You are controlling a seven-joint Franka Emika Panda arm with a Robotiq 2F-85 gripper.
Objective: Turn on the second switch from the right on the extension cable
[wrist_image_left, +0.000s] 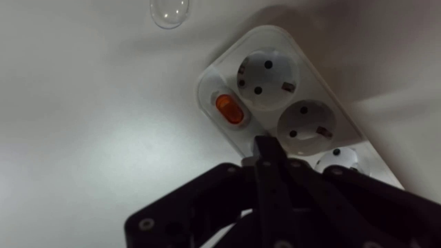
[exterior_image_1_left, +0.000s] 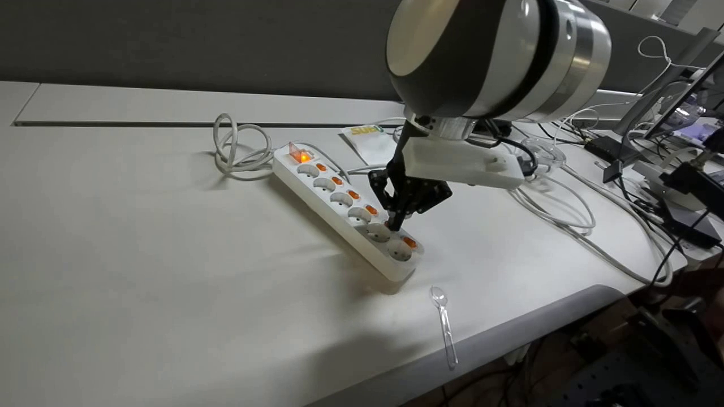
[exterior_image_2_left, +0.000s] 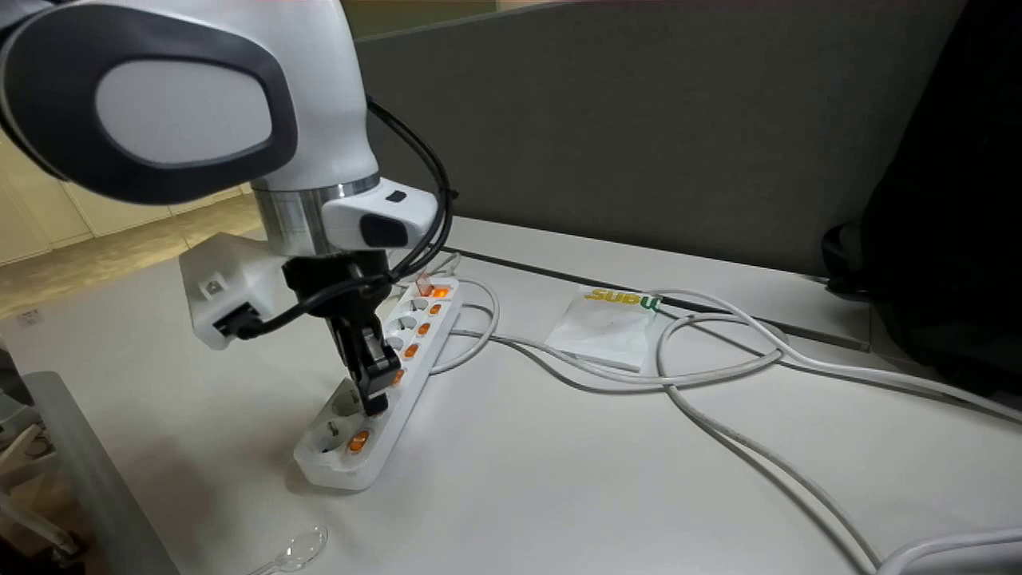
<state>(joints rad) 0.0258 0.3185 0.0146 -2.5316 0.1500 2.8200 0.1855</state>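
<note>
The extension cable [exterior_image_1_left: 334, 215] is a white power strip lying diagonally on the table, seen in both exterior views [exterior_image_2_left: 397, 411] and partly in the wrist view [wrist_image_left: 311, 82]. A row of orange-red switches runs along it. The last switch at the cord-free end [exterior_image_1_left: 409, 242] is uncovered [exterior_image_2_left: 358, 441] and looks unlit in the wrist view [wrist_image_left: 229, 109]. The second switch from that end is almost wholly hidden under my fingertips. My gripper [exterior_image_1_left: 394, 225] is shut, with nothing visible between its fingers, pointing down at that spot [exterior_image_2_left: 374, 406]. Contact is unclear in the wrist view [wrist_image_left: 268, 143].
A lit switch [exterior_image_1_left: 304, 157] glows at the strip's cord end. The coiled white cord [exterior_image_1_left: 226, 164] lies beyond it. A clear plastic spoon [exterior_image_1_left: 444, 319] lies by the table's front edge. A white paper packet [exterior_image_2_left: 603, 327] and loose white cables [exterior_image_2_left: 718, 373] lie behind the strip.
</note>
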